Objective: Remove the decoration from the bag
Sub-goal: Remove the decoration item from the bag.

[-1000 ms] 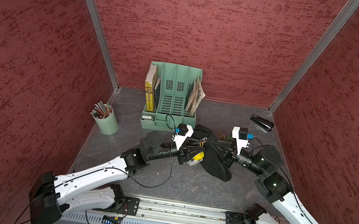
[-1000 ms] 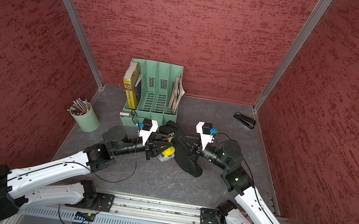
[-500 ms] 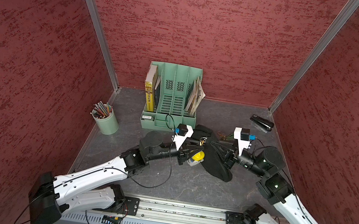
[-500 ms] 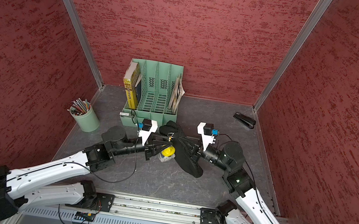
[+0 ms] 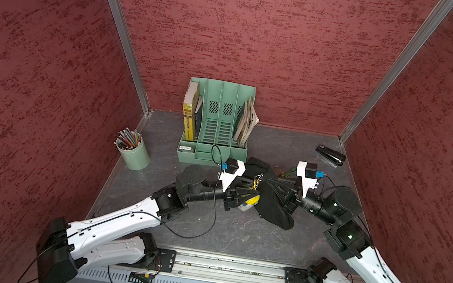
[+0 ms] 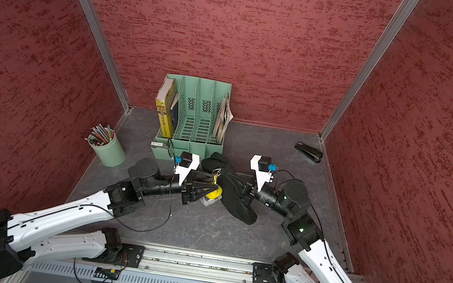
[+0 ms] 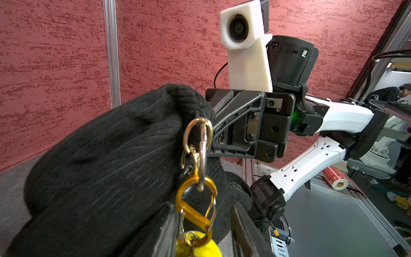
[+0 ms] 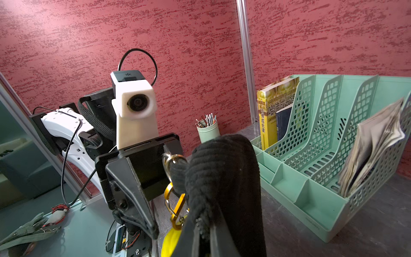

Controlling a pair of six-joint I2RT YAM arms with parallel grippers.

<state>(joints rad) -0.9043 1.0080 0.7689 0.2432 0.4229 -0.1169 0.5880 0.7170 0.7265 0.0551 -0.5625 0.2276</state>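
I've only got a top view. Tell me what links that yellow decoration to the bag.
Observer: In the left wrist view, a gold clasp on the bag hooks into an orange carabiner, and the yellow decoration hangs below that.
Operator: Report the left gripper.
Observer: The left gripper straddles the carabiner, jaws apart, not clamped on it.
Operator: Now the right one.
Observer: In the right wrist view, the right gripper is shut on the bag's black fabric.
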